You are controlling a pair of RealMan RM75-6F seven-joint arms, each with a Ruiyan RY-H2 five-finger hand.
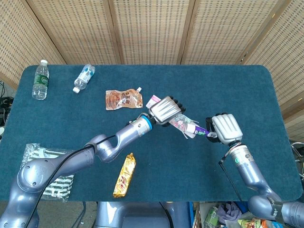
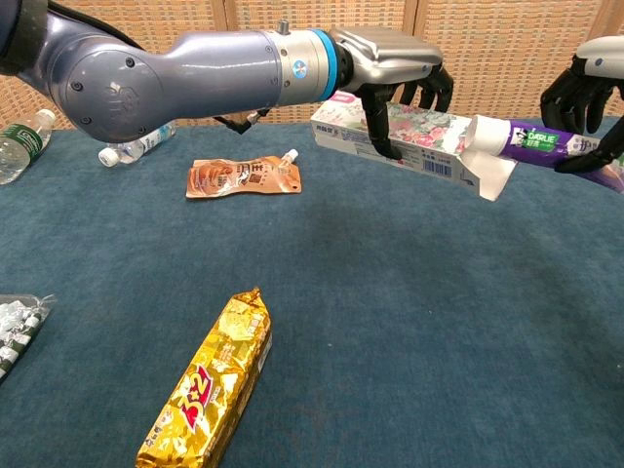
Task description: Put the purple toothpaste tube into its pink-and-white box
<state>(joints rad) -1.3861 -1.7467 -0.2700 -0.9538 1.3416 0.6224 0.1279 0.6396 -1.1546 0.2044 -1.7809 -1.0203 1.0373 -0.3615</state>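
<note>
My left hand (image 1: 165, 110) (image 2: 390, 68) grips the pink-and-white flowered box (image 2: 409, 138) (image 1: 176, 122) in the air above the table, its open end with a hanging flap (image 2: 490, 177) turned to the right. My right hand (image 1: 225, 128) (image 2: 583, 97) holds the purple toothpaste tube (image 2: 536, 142) (image 1: 198, 128) level. The tube's white cap end sits at the box's mouth, just at or inside the opening.
On the blue table (image 1: 228, 85) lie a brown spouted pouch (image 1: 123, 99) (image 2: 244, 177), a gold snack bar (image 1: 124, 175) (image 2: 210, 380), two water bottles (image 1: 41, 79) (image 1: 84, 77) at the far left, and a striped packet (image 1: 52, 183) at the front left edge.
</note>
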